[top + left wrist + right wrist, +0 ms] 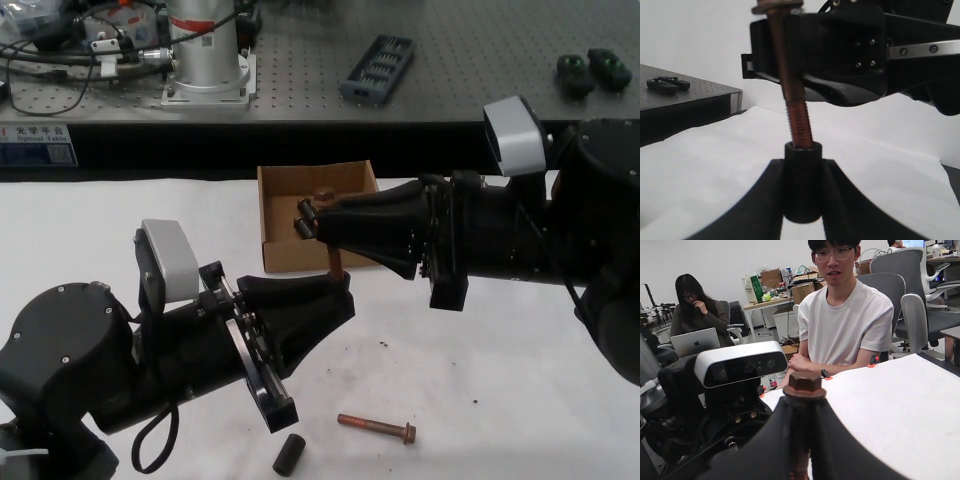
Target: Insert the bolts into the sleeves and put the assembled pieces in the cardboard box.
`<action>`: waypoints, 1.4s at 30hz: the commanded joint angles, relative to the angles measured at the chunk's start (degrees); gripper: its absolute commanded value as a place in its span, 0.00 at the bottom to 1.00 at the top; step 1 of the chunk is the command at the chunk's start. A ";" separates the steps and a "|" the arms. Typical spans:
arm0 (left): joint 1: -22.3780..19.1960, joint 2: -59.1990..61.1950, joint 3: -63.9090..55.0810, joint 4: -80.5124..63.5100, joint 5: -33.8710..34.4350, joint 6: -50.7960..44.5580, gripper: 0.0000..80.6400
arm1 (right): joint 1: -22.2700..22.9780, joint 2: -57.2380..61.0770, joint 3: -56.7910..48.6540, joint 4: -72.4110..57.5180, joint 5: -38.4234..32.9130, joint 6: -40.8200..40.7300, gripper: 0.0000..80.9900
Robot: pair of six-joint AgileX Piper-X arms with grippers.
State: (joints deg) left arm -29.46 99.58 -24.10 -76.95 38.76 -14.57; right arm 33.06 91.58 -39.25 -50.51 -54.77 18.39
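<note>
Black held sleeve (pixel 802 185) stands upright, clamped between the narrow fingers of the left end effector (pixel 332 290), mid-worktop, just on the near side of the cardboard box (pixel 290 255); right end effector (pixel 312 222) above it grips the held bolt (pixel 792 95) just under the head, shank vertical, threaded tip meeting the sleeve's top opening; box sits open by the far edge of the white worktop (pixel 500 380); loose bolt (pixel 377 428) lies flat by the near edge; loose sleeve (pixel 290 453) near it, not touching, closer to that edge.
</note>
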 commanded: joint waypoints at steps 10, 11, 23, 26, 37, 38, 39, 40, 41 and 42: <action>0.10 -0.32 -0.66 -2.80 -1.47 -0.80 0.01 | 0.11 0.33 0.19 -1.37 0.69 1.33 0.07; 0.10 -0.32 -0.66 -2.80 -1.65 -0.80 0.01 | 0.11 0.33 0.19 -1.37 0.69 1.33 0.07; 1.86 -0.32 -0.66 -3.15 -4.04 -3.53 0.01 | 0.26 0.33 0.19 -1.37 -0.21 1.55 0.07; 1.94 -0.32 -0.66 -4.06 -4.04 -4.10 0.01 | 0.44 0.33 0.19 -1.37 -0.21 1.31 0.07; 1.94 -0.32 -0.66 -6.27 -2.63 -6.48 0.01 | 0.43 0.48 0.19 -0.85 -0.21 1.31 0.07; 1.94 -0.32 -0.66 -6.27 -2.42 -6.48 0.01 | 0.43 0.48 0.19 -0.83 -0.21 1.31 0.07; 1.94 -0.32 -0.66 -6.27 -2.42 -6.48 0.01 | 0.43 0.48 0.19 -0.83 -0.21 1.31 0.07; 1.94 -0.32 -0.66 -6.27 -2.42 -6.48 0.01 | 0.43 0.48 0.19 -0.83 -0.21 1.31 0.07; 1.94 -0.32 -0.66 -6.27 -2.29 -6.59 0.01 | 0.43 0.48 0.19 -0.83 -0.21 1.31 0.07; 1.94 -0.32 -0.66 -6.27 -2.04 -6.80 0.01 | 0.43 0.48 0.19 -0.84 -0.37 1.31 0.07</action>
State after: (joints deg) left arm -28.03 99.58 -24.10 -81.63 37.53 -19.99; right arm 33.19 91.58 -39.02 -50.84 -54.56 18.01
